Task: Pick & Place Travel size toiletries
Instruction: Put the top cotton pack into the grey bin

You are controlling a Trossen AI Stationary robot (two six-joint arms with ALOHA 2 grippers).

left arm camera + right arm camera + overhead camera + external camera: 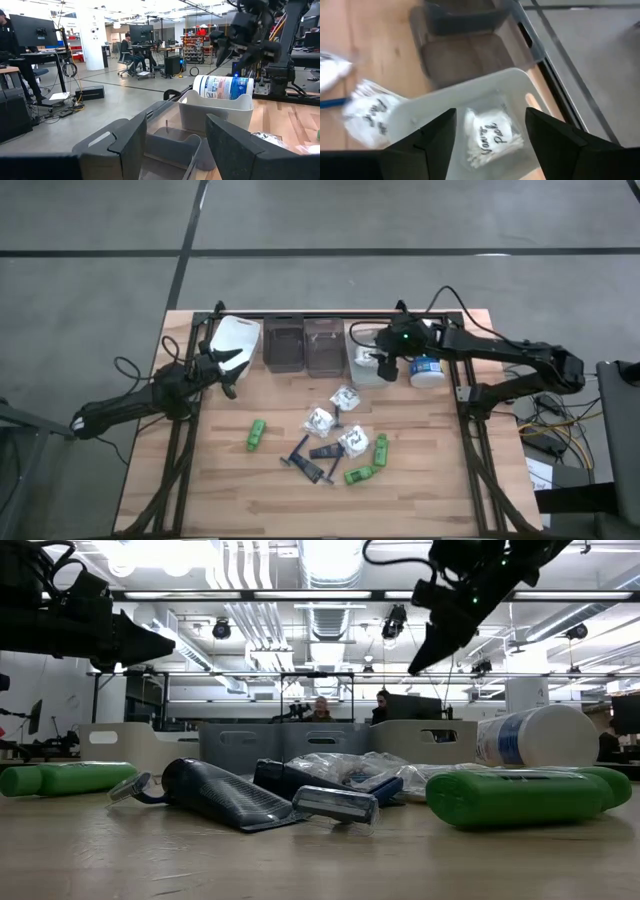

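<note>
My right gripper (490, 117) hangs open above the white bin (470, 85) at the far right of the row of bins (365, 362), with nothing between its fingers. One clear packet (492, 135) with white contents lies flat on that bin's floor. On the table's middle lie more packets (320, 420), three green bottles (256, 433) (381, 450) (359, 475) and dark razors (300, 452). My left gripper (232, 370) waits open and level at the far left, beside another white bin (238, 340).
A dark bin (284, 345) and a clear bin (324, 345) stand between the two white ones along the far edge. A white tub with a blue label (425, 370) lies right of the bins. People sit in the room beyond the table.
</note>
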